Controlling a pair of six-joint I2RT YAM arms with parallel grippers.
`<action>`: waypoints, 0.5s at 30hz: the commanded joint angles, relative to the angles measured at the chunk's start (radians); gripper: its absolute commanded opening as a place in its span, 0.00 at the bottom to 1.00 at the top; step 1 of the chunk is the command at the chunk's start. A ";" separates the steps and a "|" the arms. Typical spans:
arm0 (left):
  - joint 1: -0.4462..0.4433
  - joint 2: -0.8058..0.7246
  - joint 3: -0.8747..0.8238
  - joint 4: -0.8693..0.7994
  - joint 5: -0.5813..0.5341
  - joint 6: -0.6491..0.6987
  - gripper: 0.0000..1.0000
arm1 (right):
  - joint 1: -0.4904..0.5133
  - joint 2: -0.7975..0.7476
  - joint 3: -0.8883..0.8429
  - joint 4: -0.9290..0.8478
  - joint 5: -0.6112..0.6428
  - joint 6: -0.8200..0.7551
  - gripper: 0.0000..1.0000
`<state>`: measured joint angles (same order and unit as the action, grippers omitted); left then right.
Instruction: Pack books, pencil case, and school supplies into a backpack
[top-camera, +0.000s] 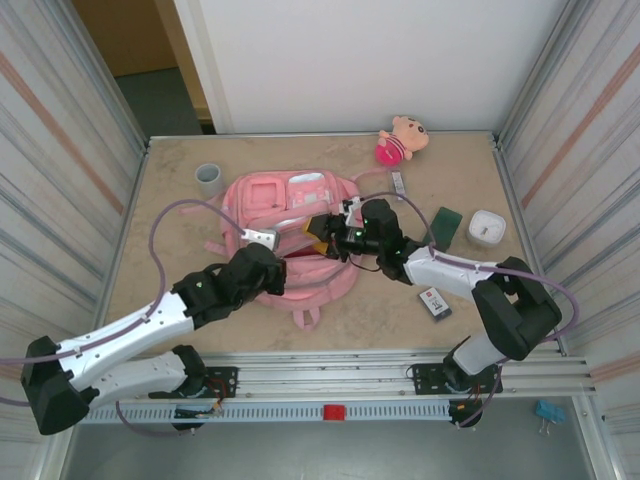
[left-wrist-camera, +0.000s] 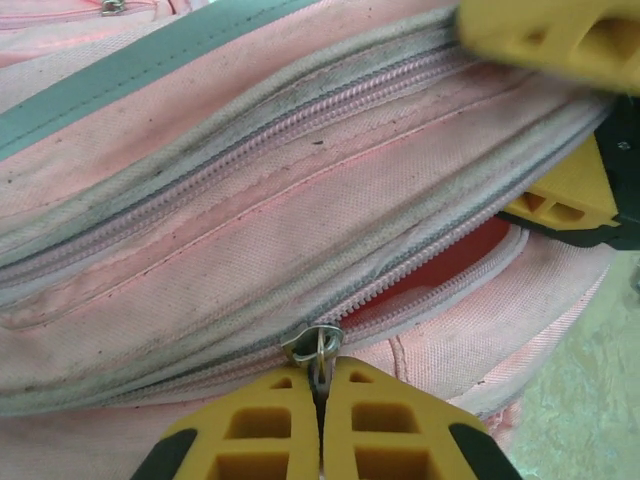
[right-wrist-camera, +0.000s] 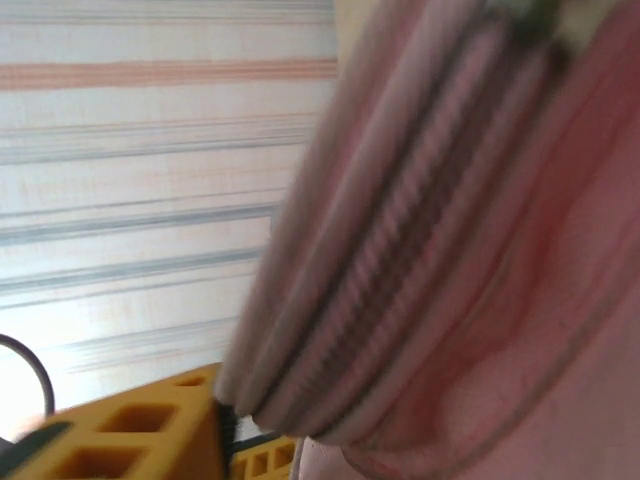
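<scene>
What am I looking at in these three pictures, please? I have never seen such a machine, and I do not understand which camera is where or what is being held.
These are two robot arms, left and right, bolted at a table's near edge. One picture looks down from above; the other two come from a camera on each wrist. On the table lie a pink backpack, a grey cup, a plush doll, a dark book, a white box and a small black piece. The left tool is shut on the backpack's zip pull. The right tool is at the backpack's opening; whether it grips is unclear.
</scene>
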<state>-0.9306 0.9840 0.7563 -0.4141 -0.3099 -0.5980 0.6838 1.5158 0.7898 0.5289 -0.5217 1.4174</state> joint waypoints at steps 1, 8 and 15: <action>0.001 0.003 0.031 0.083 0.005 0.012 0.00 | -0.011 -0.027 -0.006 0.032 0.066 0.010 0.26; 0.002 -0.024 0.023 -0.038 -0.079 -0.008 0.00 | -0.195 -0.119 -0.006 -0.213 -0.071 -0.160 0.10; 0.002 -0.062 -0.049 0.108 -0.031 0.050 0.00 | -0.203 -0.103 0.039 -0.240 -0.127 -0.150 0.54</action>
<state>-0.9306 0.9585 0.7277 -0.3725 -0.3153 -0.5907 0.4587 1.4189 0.7952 0.3038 -0.6868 1.2827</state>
